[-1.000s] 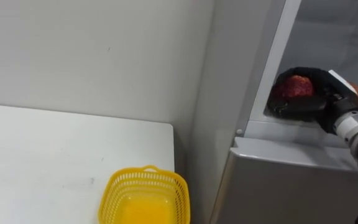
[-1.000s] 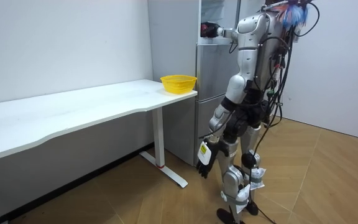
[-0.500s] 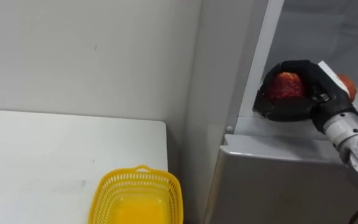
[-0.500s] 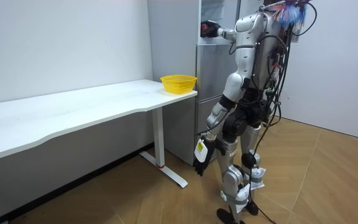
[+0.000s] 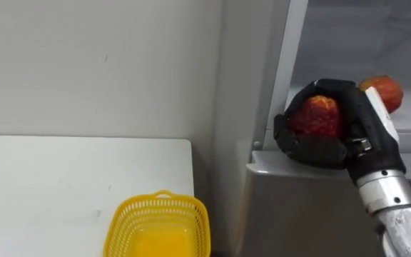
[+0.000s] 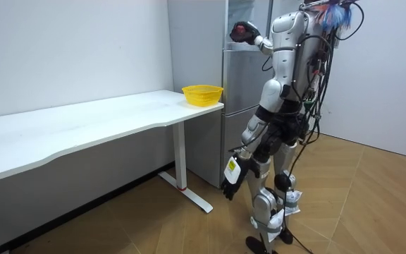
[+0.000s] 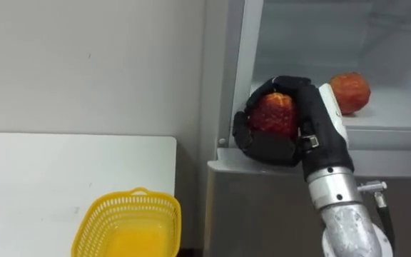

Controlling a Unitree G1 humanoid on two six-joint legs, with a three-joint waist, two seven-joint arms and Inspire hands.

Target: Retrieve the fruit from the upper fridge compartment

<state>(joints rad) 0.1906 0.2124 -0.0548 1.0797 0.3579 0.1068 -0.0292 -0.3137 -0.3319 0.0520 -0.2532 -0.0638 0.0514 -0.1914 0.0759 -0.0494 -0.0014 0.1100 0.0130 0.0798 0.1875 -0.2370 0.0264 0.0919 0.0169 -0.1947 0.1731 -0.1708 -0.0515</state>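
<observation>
My right hand point(image 5: 334, 135) point(image 7: 291, 132) point(image 6: 244, 32) is shut on a red bumpy fruit point(image 5: 317, 116) point(image 7: 273, 113), held just in front of the open upper fridge compartment point(image 5: 377, 43), above its lower sill. A second red fruit point(image 5: 382, 91) point(image 7: 350, 91) lies on the fridge shelf behind the hand. A yellow mesh basket point(image 5: 159, 228) point(image 6: 203, 94) stands on the white table point(image 5: 56, 178) near its right edge, below and left of the hand. My left hand point(image 6: 231, 185) hangs by my thigh in the room view.
The grey fridge point(image 6: 242, 106) stands right beside the table's end, with a white wall point(image 5: 98, 64) behind the table. I stand upright in front of the fridge on a wooden floor point(image 6: 344, 204).
My right hand has drawn back out of the fridge with the red fruit, coming toward me and slightly left. The second fruit on the shelf is now uncovered. The view has shifted.
</observation>
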